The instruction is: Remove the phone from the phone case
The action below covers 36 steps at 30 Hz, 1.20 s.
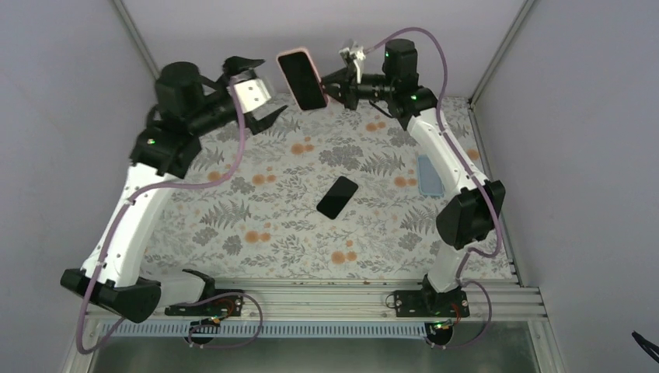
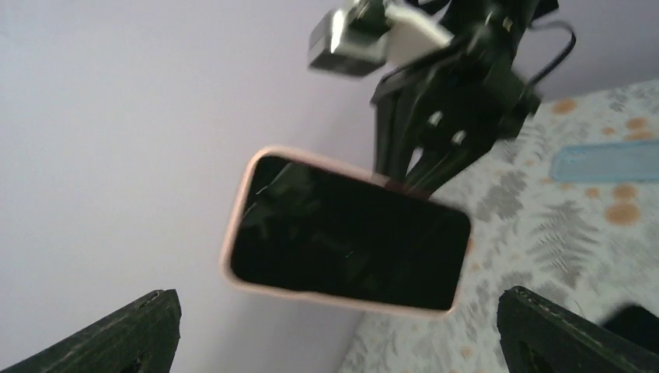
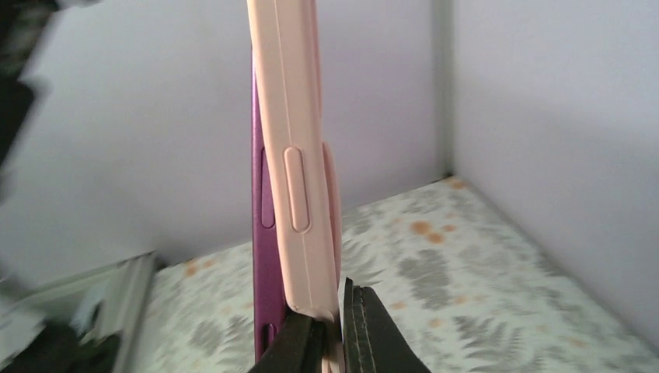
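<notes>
Phone (image 1: pixel 303 80), dark screen, sits in pink case (image 3: pixel 291 155), held in air above far edge of floral mat (image 1: pixel 256 233). My right gripper (image 3: pixel 340 326) pinches case's edge. My left gripper (image 1: pixel 272 88) gapes wide, empty, above same far edge. I judge extraction not done; purple phone side peeks beside case wall.

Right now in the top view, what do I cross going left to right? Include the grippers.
left gripper → pink phone case → right gripper → blue flat piece. I left out the black phone on the mat because it lies level with the right gripper across the view.
</notes>
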Each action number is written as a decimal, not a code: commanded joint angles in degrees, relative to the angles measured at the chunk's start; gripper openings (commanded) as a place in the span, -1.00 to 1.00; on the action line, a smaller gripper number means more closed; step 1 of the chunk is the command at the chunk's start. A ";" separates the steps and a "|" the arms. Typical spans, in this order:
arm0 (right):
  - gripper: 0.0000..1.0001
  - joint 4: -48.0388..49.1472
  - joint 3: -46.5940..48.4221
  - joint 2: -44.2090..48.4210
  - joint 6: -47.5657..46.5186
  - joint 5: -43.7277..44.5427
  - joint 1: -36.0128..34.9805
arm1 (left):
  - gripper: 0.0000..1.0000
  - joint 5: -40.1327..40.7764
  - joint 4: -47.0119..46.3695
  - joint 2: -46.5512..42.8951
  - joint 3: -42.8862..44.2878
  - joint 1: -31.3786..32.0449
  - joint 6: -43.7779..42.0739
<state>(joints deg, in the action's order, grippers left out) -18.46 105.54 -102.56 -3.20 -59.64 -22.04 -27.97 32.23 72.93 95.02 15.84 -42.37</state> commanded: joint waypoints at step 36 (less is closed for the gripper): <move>-0.93 11.32 15.82 -9.67 14.72 16.38 -0.96 | 1.00 37.94 -59.10 17.09 -20.08 18.37 1.74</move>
<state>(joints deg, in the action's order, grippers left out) -12.43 120.38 -113.78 9.23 -41.91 -22.06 6.31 -22.22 88.20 75.02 33.36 -40.86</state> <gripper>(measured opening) 0.062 0.995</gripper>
